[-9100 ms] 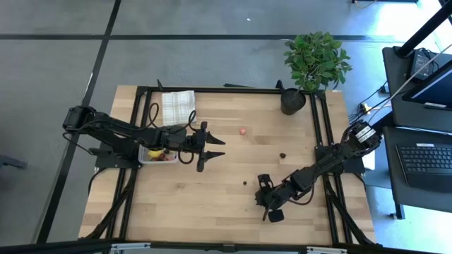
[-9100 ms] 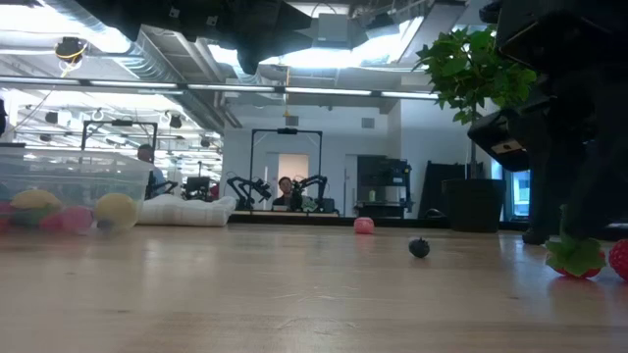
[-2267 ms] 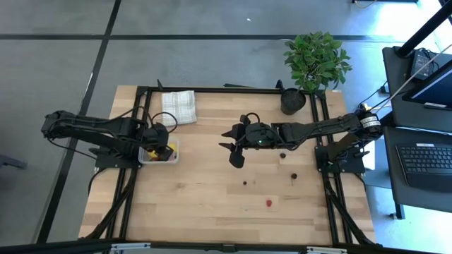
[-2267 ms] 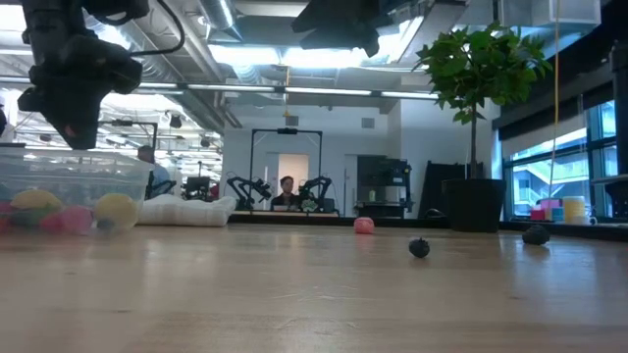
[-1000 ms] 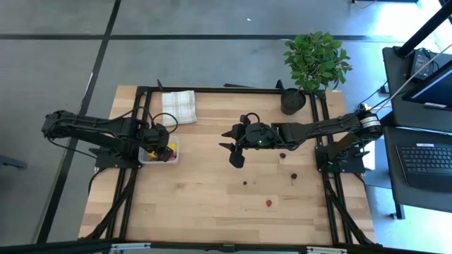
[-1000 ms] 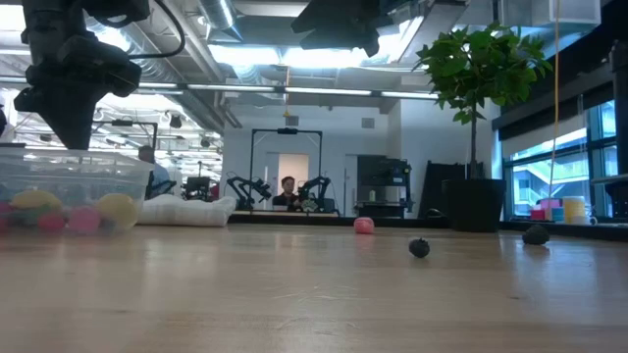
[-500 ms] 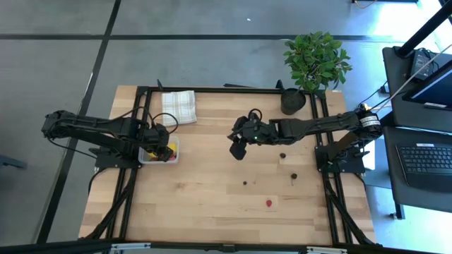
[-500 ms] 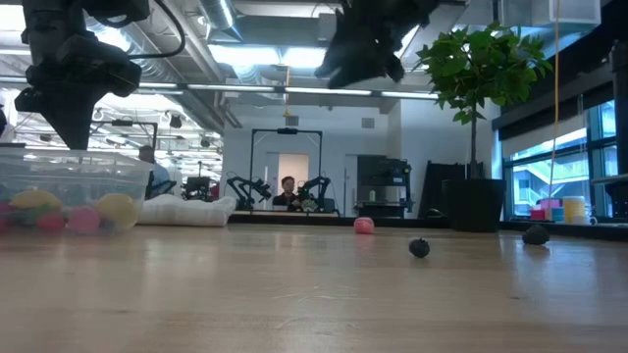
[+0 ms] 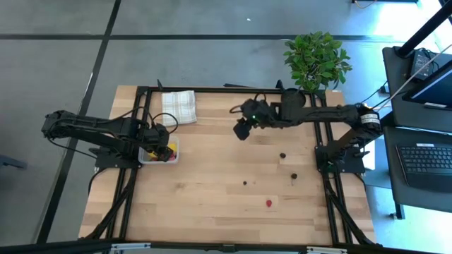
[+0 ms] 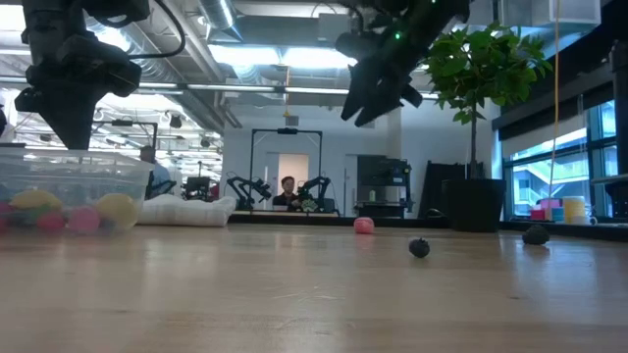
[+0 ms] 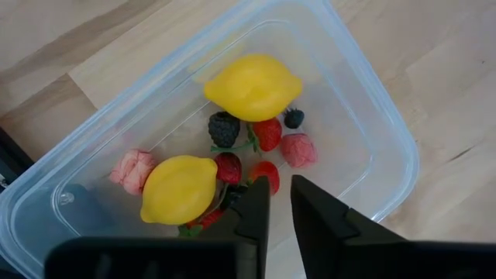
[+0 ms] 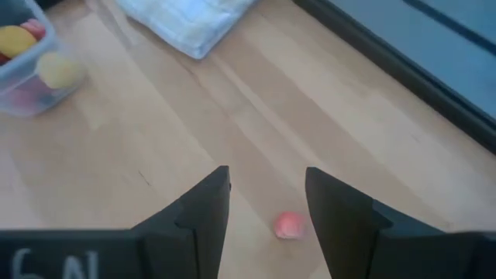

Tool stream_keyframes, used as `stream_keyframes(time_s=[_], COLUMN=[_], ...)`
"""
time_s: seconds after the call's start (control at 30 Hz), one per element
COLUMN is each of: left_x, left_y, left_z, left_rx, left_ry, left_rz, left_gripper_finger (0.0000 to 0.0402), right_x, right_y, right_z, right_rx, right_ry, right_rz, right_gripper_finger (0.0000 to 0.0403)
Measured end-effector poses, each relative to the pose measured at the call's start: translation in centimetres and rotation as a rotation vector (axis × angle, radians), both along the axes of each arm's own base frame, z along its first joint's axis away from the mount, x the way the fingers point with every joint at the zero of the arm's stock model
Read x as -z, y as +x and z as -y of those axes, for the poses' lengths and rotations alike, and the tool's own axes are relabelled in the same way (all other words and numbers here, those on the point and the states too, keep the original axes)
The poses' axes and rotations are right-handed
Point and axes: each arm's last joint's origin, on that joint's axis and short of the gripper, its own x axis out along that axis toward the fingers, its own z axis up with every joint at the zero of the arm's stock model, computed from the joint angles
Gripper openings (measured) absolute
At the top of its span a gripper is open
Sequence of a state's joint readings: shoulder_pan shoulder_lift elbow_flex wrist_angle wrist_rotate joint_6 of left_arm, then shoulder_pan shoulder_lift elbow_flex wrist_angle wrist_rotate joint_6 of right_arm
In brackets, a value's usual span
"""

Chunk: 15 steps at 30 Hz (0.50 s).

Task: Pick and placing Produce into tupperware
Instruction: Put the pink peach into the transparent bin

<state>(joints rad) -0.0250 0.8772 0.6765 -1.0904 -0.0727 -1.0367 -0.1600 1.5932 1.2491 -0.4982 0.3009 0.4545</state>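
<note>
The counter (image 9: pixel 212 190) is carrying the tupperware (image 9: pixel 159 153) near its left edge, with two lemons (image 11: pixel 252 87) and berries sitting inside. The right fingers (image 12: pixel 262 203), spread and holding nothing, are hanging above the pink produce piece (image 12: pixel 288 225), which is lying just ahead between them; the right arm is clearly the nearer. The left fingers (image 11: pixel 273 208), narrowly parted and empty, are hovering over the tupperware.
</note>
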Motion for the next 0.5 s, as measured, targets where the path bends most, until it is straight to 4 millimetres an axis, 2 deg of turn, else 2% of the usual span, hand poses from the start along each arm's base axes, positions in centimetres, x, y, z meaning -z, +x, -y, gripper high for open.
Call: stream_keyframes(time_s=[0.2, 0.5], left_x=[0.0, 0.0], left_y=[0.0, 0.1], left_z=[-0.1, -0.1], left_rx=[-0.006, -0.006], left_ry=[0.021, 0.021], left_rz=[0.001, 0.01], left_gripper_finger=[0.006, 0.0072], right_x=[0.5, 3.8], right_y=[-0.3, 0.7], right_z=[1.8, 2.8], right_rx=[0.014, 0.022], right_ry=[0.082, 0.18], right_rz=[-0.016, -0.11], right_gripper_finger=[0.0171, 0.0171])
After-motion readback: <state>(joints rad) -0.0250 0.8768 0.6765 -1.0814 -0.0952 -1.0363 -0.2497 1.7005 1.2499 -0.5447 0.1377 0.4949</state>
